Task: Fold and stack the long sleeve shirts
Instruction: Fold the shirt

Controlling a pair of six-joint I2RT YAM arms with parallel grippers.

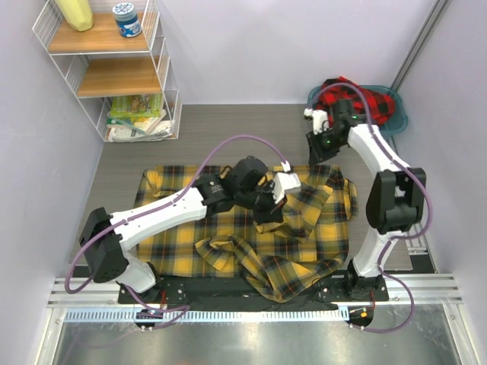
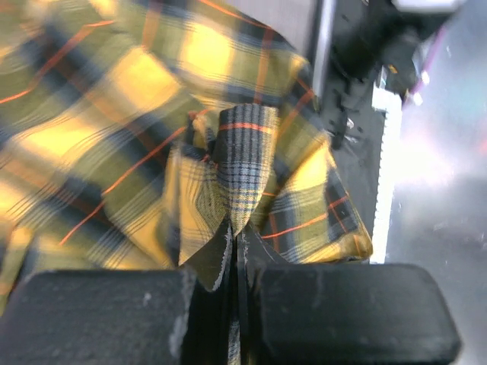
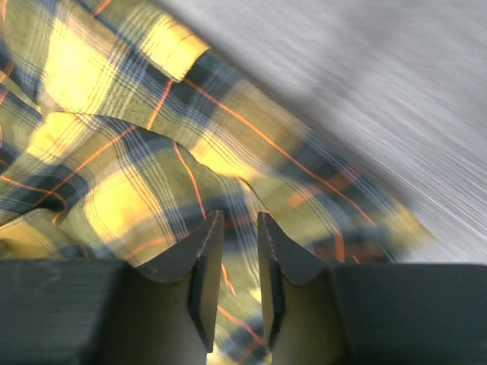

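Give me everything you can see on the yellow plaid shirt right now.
The yellow plaid shirt is soft yellow-and-black check flannel with thin orange lines. It lies crumpled and partly spread on the grey table in front of both arms. The left gripper pinches a raised fold near its middle. The right gripper is at its far right edge; contact unclear.

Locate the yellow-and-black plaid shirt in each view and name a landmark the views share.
Top external: yellow-and-black plaid shirt spread across the middle.
Left wrist: shirt fills the picture, fold pinched by the left fingers.
Right wrist: shirt left and bottom, beneath the right fingers.
Landmark: grey tabletop, top and right wrist views.
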